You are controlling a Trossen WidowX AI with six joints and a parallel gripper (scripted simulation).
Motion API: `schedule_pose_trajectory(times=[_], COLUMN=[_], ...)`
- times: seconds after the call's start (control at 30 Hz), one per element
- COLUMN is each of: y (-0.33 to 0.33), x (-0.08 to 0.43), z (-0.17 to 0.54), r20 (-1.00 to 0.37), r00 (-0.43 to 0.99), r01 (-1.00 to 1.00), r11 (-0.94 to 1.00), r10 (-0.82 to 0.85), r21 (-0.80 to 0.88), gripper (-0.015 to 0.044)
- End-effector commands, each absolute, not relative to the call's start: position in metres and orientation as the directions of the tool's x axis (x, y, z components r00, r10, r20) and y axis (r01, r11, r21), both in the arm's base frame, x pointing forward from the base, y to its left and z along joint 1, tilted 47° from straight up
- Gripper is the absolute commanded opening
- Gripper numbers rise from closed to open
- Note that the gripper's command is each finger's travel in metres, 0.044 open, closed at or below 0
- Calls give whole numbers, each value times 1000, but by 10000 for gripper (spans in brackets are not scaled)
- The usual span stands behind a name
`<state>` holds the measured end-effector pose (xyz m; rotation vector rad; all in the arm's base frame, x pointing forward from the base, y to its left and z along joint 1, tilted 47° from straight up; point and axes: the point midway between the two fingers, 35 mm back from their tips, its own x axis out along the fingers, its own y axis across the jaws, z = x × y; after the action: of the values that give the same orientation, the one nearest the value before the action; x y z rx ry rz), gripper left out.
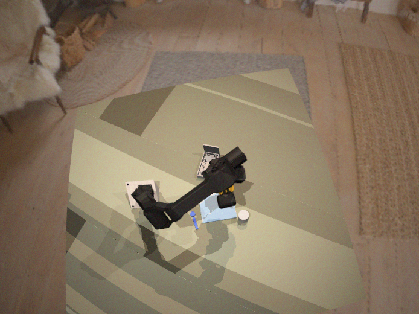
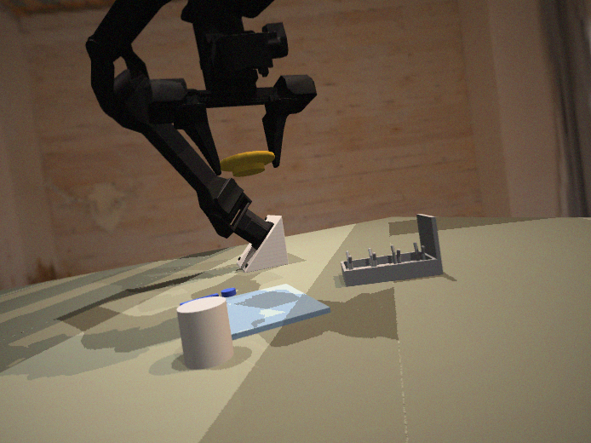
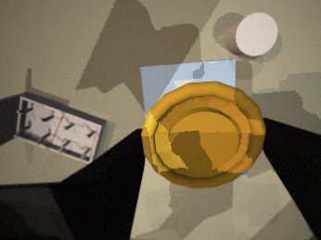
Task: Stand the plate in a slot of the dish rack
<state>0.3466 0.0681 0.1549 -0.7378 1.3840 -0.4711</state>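
Observation:
The yellow plate (image 1: 229,188) (image 2: 247,163) (image 3: 204,135) is held across its rim, lying nearly flat and slightly tilted, high above the table. My gripper (image 2: 248,168) (image 3: 199,131) is shut on the plate, one finger at each side of the rim. In the top view the arm hides the fingers. The grey dish rack (image 1: 200,176) (image 2: 392,273) (image 3: 57,155) stands on the table with short upright pegs in rows and a tall panel at one end. It is to the right in the exterior view and at the left in the wrist view, lower than the plate.
A light blue board (image 1: 218,217) (image 2: 276,309) (image 3: 155,82) lies below the plate. A pale cylinder (image 1: 243,216) (image 2: 204,334) (image 3: 256,34) stands beside it. A blue spoon-like object (image 1: 195,223) (image 2: 228,292) lies on the board's other side. The arm's pale wedge base (image 1: 131,198) (image 2: 276,253) stands farther back in the exterior view.

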Motion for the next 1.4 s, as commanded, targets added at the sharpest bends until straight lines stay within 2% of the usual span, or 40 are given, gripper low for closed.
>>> schedule_pose_trajectory(times=[0.0,0.57,0.8,1.37], y=[75,149,147,113], x=[346,252,252,248], z=[161,73,72,38], r20=[-708,-675,-681,-828], r00=[153,63,53,-156], r01=[-118,303,291,15], r11=[699,658,664,837], r10=[-689,-735,-730,-538], r21=[-706,-689,-689,-547], gripper=[0,0,0,0])
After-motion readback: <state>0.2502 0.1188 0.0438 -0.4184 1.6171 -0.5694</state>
